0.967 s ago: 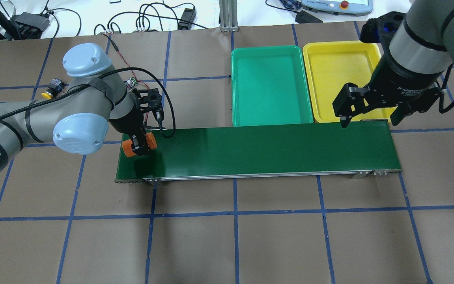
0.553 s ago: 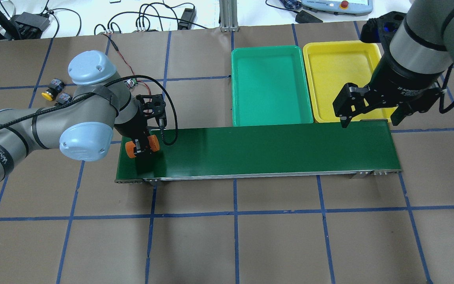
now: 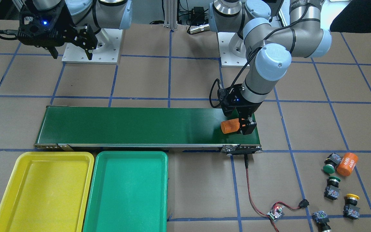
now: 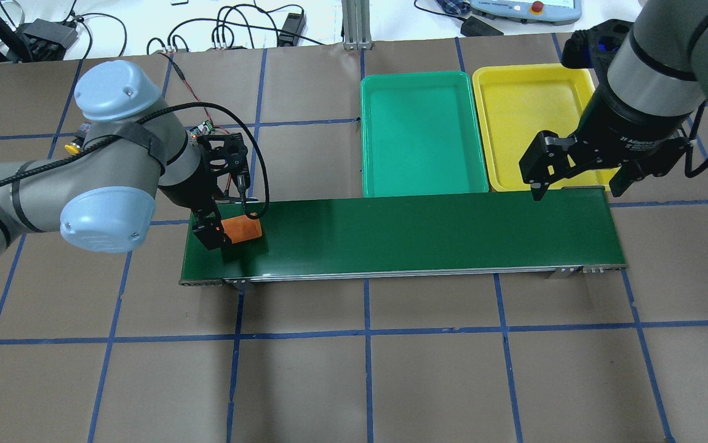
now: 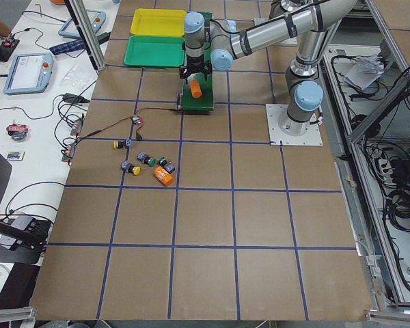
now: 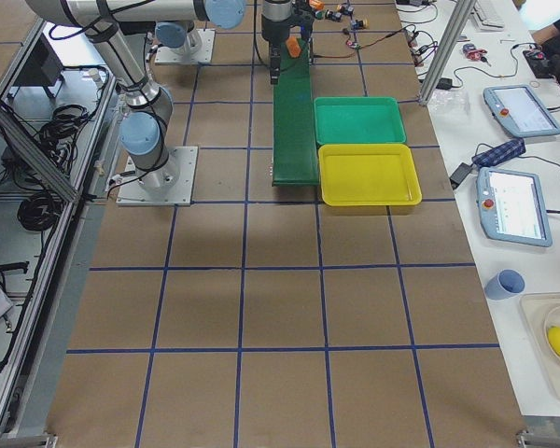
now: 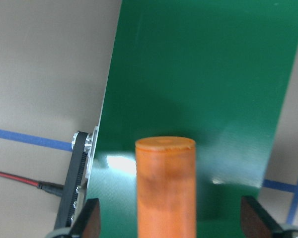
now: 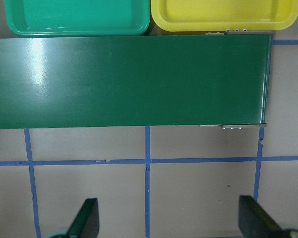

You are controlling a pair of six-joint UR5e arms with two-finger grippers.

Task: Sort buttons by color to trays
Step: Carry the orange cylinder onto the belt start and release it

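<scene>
Though one orange cylinder [image 3: 346, 163] by the buttons [image 3: 331, 192] reads "4680", the left gripper [image 7: 169, 199], spread wide, straddles another cylinder [image 7: 165, 183] on the belt [image 7: 213, 74], the right gripper [image 8: 167, 199] spread too.

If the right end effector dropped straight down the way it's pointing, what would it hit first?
Probably the brown table paper, just short of the conveyor belt; the right end effector hangs open above it, height unclear.

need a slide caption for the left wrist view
Open left end effector around an orange cylinder on the green belt
</scene>
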